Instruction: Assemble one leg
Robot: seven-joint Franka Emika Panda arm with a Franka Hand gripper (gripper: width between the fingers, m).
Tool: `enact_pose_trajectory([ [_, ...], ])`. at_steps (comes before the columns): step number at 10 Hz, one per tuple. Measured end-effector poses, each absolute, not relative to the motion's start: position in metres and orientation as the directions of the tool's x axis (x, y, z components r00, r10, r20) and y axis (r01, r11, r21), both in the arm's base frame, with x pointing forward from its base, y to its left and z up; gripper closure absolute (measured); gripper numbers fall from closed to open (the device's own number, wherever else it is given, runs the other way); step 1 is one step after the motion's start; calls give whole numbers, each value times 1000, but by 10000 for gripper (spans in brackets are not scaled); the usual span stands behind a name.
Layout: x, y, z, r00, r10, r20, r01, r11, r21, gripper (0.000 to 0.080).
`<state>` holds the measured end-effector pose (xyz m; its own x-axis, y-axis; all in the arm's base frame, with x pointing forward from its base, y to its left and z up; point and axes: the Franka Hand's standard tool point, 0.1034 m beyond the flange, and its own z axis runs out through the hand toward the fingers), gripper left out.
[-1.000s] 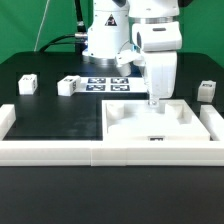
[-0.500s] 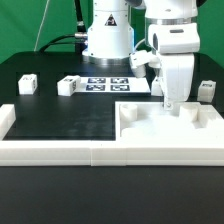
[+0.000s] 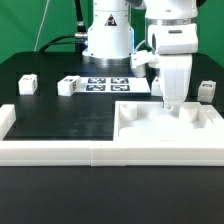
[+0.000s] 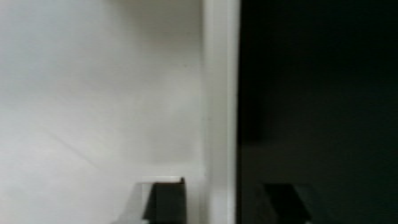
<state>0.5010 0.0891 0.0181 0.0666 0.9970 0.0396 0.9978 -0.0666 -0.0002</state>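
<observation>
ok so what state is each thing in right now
large flat white square slab: lying flat, corner recesses facing up
hand: lowered at the slab's far edge, fingers either side of it; cannot tell if clamped
small white plastic block legs: loose, unattached, apart from the slab

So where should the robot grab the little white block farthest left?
Probably from straight above, pinching the leg at the exterior view's left across two opposite flat sides. It sits alone on the black table, so those sides are free.
</observation>
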Motion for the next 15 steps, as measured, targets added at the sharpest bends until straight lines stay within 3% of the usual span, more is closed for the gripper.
enact_pose_trajectory([
  [1, 501, 89, 18, 67, 997, 40, 998, -67, 0, 489],
  [2, 501, 89, 18, 67, 997, 40, 998, -67, 0, 306],
  [3, 501, 89, 18, 67, 997, 40, 998, -67, -1, 306],
  [4, 501, 89, 18, 67, 997, 40, 998, -67, -1, 179],
  [9, 500, 89, 19, 77, 996, 40, 997, -77, 1, 150],
  [13, 463, 95, 45, 224, 974, 29, 975, -224, 2, 150],
  [15, 463, 93, 42, 259, 965, 28, 966, -259, -4, 150],
])
